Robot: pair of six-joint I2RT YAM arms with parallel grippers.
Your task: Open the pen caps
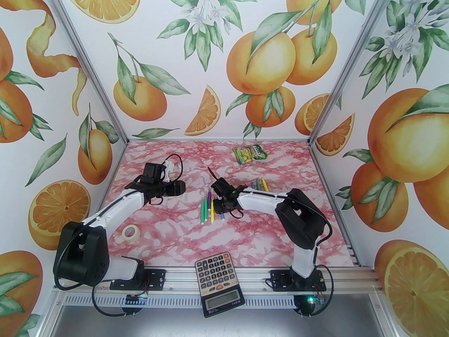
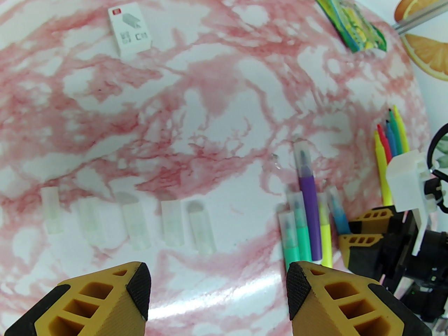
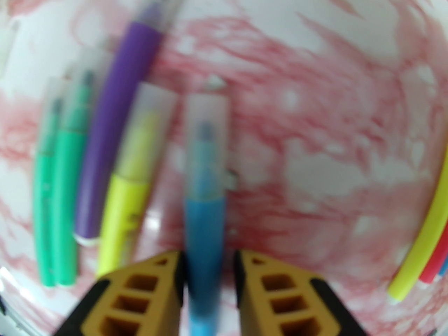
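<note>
Straddling the barrel of the blue pen [image 3: 204,215], the right gripper [image 3: 208,268] has its jaws narrow, one finger seemingly against the plastic and a sliver of table showing beside the other, so I judge it not clamped yet; the left gripper [image 2: 218,289] hangs wide and empty above a row of loose clear caps [image 2: 133,222]; the capped pens [image 1: 209,207], two green, purple, yellow and blue, lie side by side about the middle of the pink marble table [image 1: 245,237], caps pointing toward its far edge; uncapped pens [image 2: 392,142] lie apart, a little toward the far right corner. Each frosted cap [image 3: 204,135] looks light, stiff, smooth and likely slippery, probably held by friction alone; best to pinch the barrel low with one gripper, take the cap across its middle with the other, and pull straight along the pen's axis.
</note>
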